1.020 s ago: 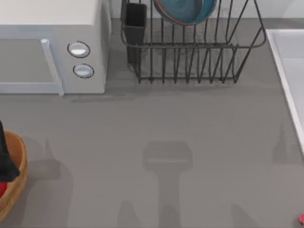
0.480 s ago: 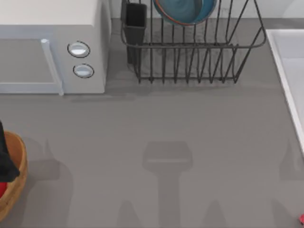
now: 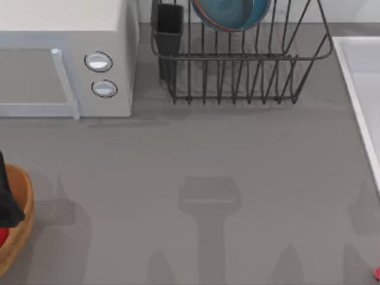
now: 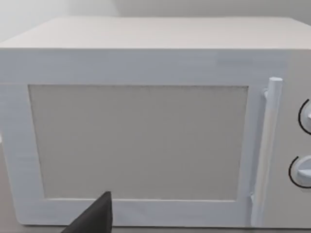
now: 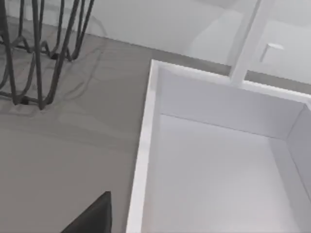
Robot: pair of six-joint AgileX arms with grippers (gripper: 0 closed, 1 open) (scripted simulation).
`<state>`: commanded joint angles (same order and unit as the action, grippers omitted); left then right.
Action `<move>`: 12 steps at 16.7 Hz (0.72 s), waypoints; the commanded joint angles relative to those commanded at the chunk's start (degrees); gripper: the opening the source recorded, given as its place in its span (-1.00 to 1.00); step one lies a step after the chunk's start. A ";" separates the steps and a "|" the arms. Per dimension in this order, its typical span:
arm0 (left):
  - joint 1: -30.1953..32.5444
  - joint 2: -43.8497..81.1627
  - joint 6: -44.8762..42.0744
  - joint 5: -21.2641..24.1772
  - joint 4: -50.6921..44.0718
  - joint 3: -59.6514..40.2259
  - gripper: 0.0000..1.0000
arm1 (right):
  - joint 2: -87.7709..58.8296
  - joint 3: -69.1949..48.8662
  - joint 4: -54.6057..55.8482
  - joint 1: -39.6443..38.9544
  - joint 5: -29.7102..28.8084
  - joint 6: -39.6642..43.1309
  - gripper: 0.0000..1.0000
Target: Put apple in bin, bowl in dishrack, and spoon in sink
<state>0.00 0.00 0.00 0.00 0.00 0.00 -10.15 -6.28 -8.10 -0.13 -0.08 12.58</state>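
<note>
Grey table (image 3: 237, 160); microwave (image 3: 65, 59) left, sink (image 3: 362, 89) right.

One microwave (image 3: 65, 59) sits at the upper left of the top view, carrying two round knobs (image 3: 98, 62) and one vertical door handle (image 3: 65, 83). One black wire dishrack (image 3: 243, 71) stands at the upper middle with one black utensil cup (image 3: 169, 27) at its corner and one blue bowl (image 3: 231, 13) inside it, and one pale sink (image 3: 359, 89) lies along the right edge. At the lower left edge there is one wooden bin (image 3: 21, 219) with one patch of red apple (image 3: 2, 236) in it, and one tiny red spoon (image 3: 377, 274) tip shows at the lower right corner of the one grey worktop (image 3: 208, 166).
</note>
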 joint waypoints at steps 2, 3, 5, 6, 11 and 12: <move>0.00 0.00 0.00 0.00 0.00 0.00 1.00 | -6.22 -3.89 -5.15 0.02 0.02 8.67 1.00; 0.00 0.00 0.00 0.00 0.00 0.00 1.00 | -9.69 -6.06 -8.01 0.03 0.03 13.62 1.00; 0.00 0.00 0.00 0.00 0.00 0.00 1.00 | -17.11 -10.70 -14.15 0.06 0.06 24.44 1.00; 0.00 0.00 0.00 0.00 0.00 0.00 1.00 | -20.98 -13.13 -17.35 0.07 0.08 30.18 1.00; 0.00 0.00 0.00 0.00 0.00 0.00 1.00 | -40.31 -25.24 -33.34 0.10 0.19 59.68 1.00; 0.00 0.00 0.00 0.00 0.00 0.00 1.00 | -43.91 -27.49 -36.32 0.11 0.21 65.29 1.00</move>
<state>0.00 0.00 0.00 0.00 0.00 0.00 -54.06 -33.77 -44.43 -0.02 0.13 77.87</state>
